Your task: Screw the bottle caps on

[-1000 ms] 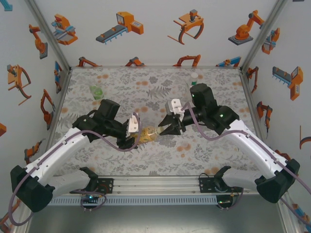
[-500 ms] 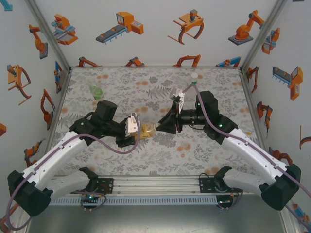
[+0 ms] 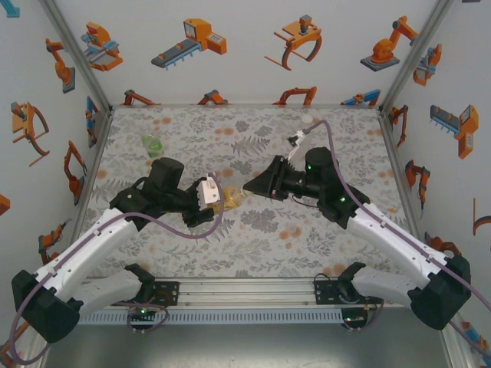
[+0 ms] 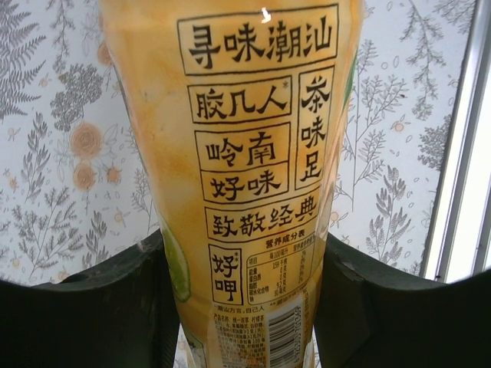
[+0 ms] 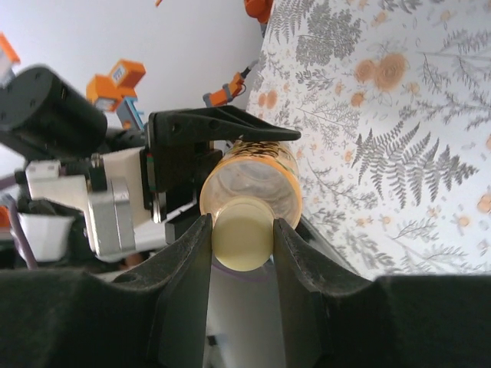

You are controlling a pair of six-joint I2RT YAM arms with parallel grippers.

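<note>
The amber-yellow bottle wore a yellow label with black Chinese print and a barcode, and was held roughly level above the middle of the table. The left gripper was clamped on its body, one finger against each side. The right gripper had its jaws narrowly parted, pinching the pale yellow cap at the bottle's mouth
</note>
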